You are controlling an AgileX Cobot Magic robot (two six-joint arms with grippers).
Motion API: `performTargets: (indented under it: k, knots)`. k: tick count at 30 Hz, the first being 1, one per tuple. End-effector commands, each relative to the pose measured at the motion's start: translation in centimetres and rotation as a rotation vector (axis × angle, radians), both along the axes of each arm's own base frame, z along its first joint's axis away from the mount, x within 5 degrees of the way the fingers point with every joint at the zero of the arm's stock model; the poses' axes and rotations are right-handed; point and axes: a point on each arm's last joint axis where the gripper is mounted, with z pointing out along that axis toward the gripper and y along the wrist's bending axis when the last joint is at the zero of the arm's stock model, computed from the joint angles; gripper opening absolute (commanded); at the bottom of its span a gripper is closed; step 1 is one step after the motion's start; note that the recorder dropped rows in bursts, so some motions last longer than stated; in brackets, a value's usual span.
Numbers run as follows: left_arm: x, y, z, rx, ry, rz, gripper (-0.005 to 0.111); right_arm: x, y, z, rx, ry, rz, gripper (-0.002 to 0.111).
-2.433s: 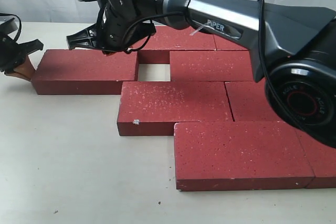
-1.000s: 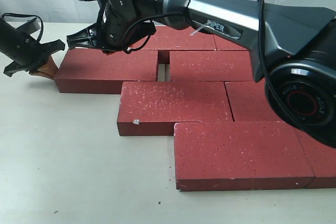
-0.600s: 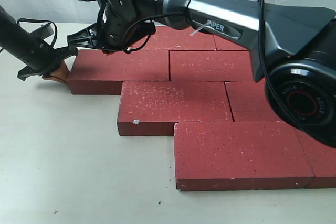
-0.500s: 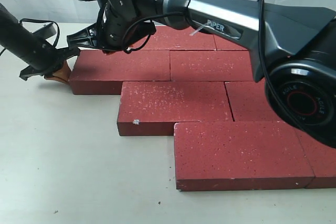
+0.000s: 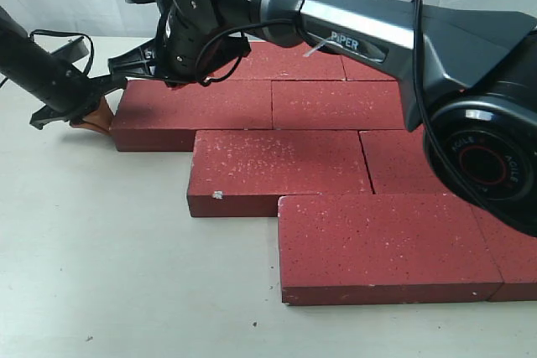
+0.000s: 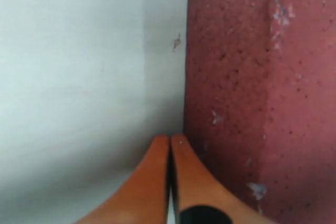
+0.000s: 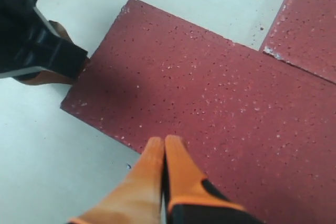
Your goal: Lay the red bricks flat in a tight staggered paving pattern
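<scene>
Off-white matte counter (image 5: 126,249) carries the dark red speckled paving bricks (image 5: 352,165), lying flat in staggered rows with their joints closed. The black right arm (image 5: 470,48), with white lettering (image 5: 350,40) reading "PIPER", reaches across. Its right gripper (image 7: 164,142), orange fingers pinched together and empty, hangs over the far-left brick (image 5: 193,111), not touching it. The left gripper (image 6: 169,140), likewise pinched and empty, butts that brick's end face, apparently to press it tight.

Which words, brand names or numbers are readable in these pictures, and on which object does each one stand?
"PIPER": white letters on the right arm's silver link.
"AGILE": it seems to read so, in small letters around the round joint cap of the same arm; the other letters there are too small to read.
The red bricks carry no text, and the two wrist views show none.
</scene>
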Motion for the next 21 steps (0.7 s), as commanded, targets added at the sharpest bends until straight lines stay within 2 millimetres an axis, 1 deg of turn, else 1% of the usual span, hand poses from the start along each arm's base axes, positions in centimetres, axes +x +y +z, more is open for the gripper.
performTargets:
  k: [1, 5, 13, 21]
  knots:
    - [-0.1, 1.4, 0.5, -0.009, 0.004, 0.037, 0.0, 0.1, -0.3, 0.5, -0.008, -0.006, -0.006, -0.001]
    - [-0.2, 2.3, 1.3, -0.006, -0.014, 0.056, 0.0, 0.0, -0.5, 0.3, -0.027, 0.013, -0.009, -0.001]
    - [-0.4, 2.5, 3.8, 0.021, -0.067, 0.043, 0.0, -0.4, -0.8, 0.0, -0.066, 0.061, -0.015, -0.001]
    - [-1.9, 2.6, 6.8, 0.066, -0.126, 0.038, 0.0, -1.2, -1.0, -0.2, -0.099, 0.147, 0.008, -0.001]
